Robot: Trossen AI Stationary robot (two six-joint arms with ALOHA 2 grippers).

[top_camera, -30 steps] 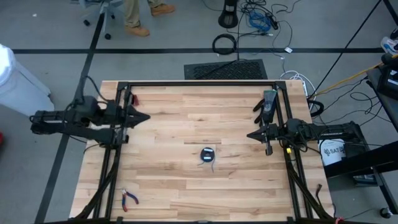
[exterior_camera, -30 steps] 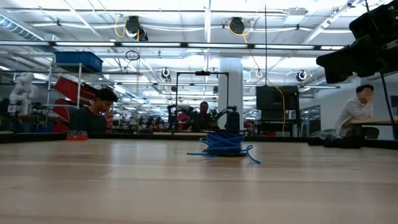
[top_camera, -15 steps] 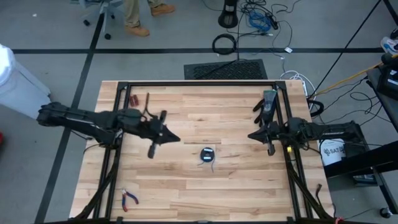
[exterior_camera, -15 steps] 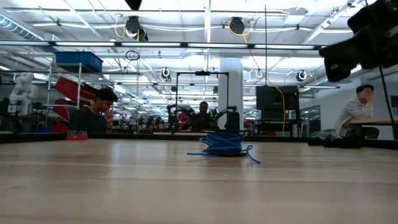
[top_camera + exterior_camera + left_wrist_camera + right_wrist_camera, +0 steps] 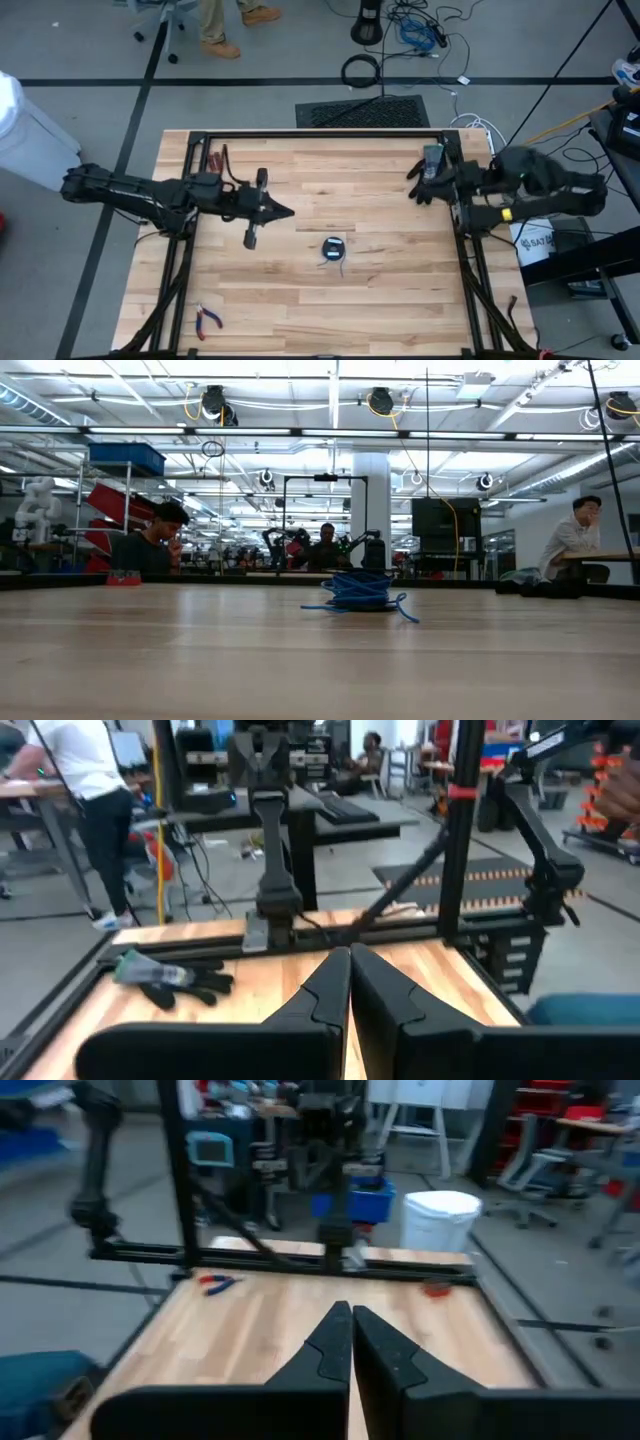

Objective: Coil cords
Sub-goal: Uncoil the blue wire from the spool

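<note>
The cords point(image 5: 334, 249) are a small blue-grey coiled bundle lying on the wooden table near its middle. In the low view the cords point(image 5: 360, 592) rest on the tabletop, with a loose end trailing off to one side. My left gripper point(image 5: 290, 211) is shut and points level toward the table's right, above the table and left of the bundle. My right gripper point(image 5: 418, 190) is shut and held high at the right edge, over the black glove point(image 5: 432, 162). Neither wrist view shows the cords. The shut fingertips show in the left wrist view point(image 5: 349, 956) and the right wrist view point(image 5: 351, 1313).
Red-handled pliers point(image 5: 208, 319) lie near the front left corner. A small red item point(image 5: 212, 158) lies at the far left. The black glove point(image 5: 170, 975) lies by the right frame post. A black metal frame point(image 5: 320, 134) borders the table. People sit in the room beyond.
My left gripper has travelled from the table's left edge toward the middle, staying shut and level. My right arm has risen steeply at the right edge and left the low view, its gripper still shut. The cords have not moved.
</note>
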